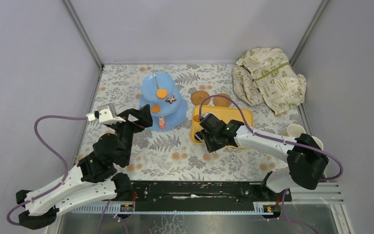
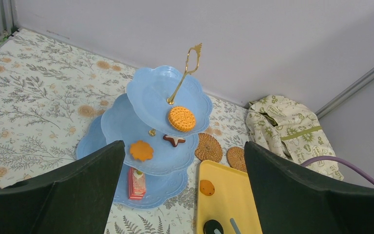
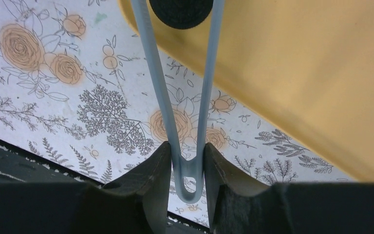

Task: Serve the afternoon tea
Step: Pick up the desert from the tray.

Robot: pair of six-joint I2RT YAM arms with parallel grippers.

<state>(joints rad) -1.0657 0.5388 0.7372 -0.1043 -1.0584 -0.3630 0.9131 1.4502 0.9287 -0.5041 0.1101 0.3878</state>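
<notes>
Left and right tools at the tea service. My left tool hangs wide open and empty, its two dark fingers framing the light-blue three-tier stand, which stands upright on the far left-centre of the floral surface. The stand carries four toy pieces: a round orange biscuit on the top tier, an orange flower-shaped biscuit and a brown star on the middle tier, and a red-and-pink slice on the bottom tier. My right tool is closed on the bent end of the grey tongs. Their two arms reach to the edge of the yellow tray and flank a dark round piece — whether they touch it I cannot tell. A small orange biscuit lies on the tray. Two woven coasters lie side by side just beyond the tray, between the stand and the cream cloth. Two pale cups stand at the right edge of the surface, near my right arm.
</notes>
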